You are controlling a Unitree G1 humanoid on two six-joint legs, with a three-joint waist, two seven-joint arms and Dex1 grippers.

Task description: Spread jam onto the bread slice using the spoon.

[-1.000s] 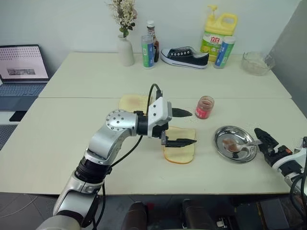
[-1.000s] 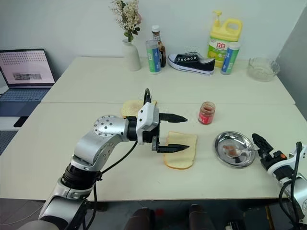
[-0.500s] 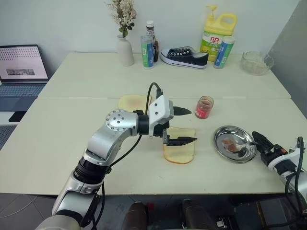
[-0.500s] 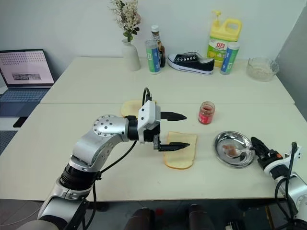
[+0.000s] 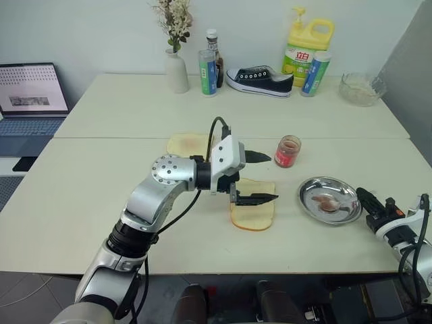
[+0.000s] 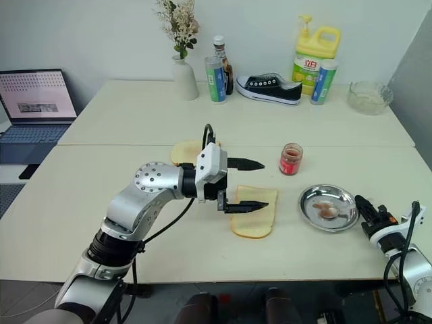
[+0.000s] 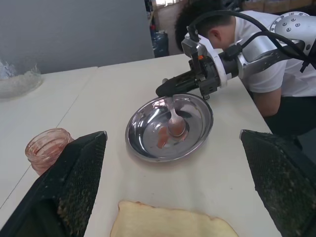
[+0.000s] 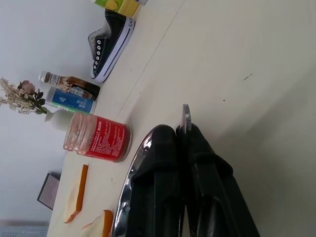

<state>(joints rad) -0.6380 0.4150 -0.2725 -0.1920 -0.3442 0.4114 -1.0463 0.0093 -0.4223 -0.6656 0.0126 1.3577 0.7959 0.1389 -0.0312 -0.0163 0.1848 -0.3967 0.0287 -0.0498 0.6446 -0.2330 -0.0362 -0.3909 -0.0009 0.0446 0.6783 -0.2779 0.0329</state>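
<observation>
The right gripper (image 5: 362, 196) sits at the right edge of the steel dish (image 5: 305, 196), its two black fingers pressed together on the thin handle of the spoon (image 7: 174, 120); in the right wrist view a sliver of silvery metal sticks out between the closed fingertips (image 8: 163, 136). The spoon's bowl, smeared reddish, lies inside the dish beside a small dab of red jam on the metal. The left gripper (image 5: 260, 178) hangs over the middle of the table with its fingers spread wide and nothing between them, pointing toward the robot's right; its lower finger is above the bread slice (image 5: 253, 214). The bread slice lies flat on the table, pale yellow with a tan crust, its rounded end toward the robot, to the left of the dish and apart from it. The jam jar (image 5: 287, 151), small clear glass with a red label and no lid, stands upright on the table beyond the bread slice and the dish, near both but touching neither. A smaller pale slice (image 5: 185, 143) lies farther back, partly hidden by the left arm. Along the far edge of the table stand a white vase with flowers (image 5: 177, 71), three bottles (image 5: 211, 63), a black sneaker (image 5: 259, 79), a yellow detergent jug (image 5: 304, 48) and a glass bowl (image 5: 362, 88). An open laptop (image 5: 30, 100) sits at the left. A person in a white shirt (image 7: 276, 74) is in the left wrist view, behind the right arm.
</observation>
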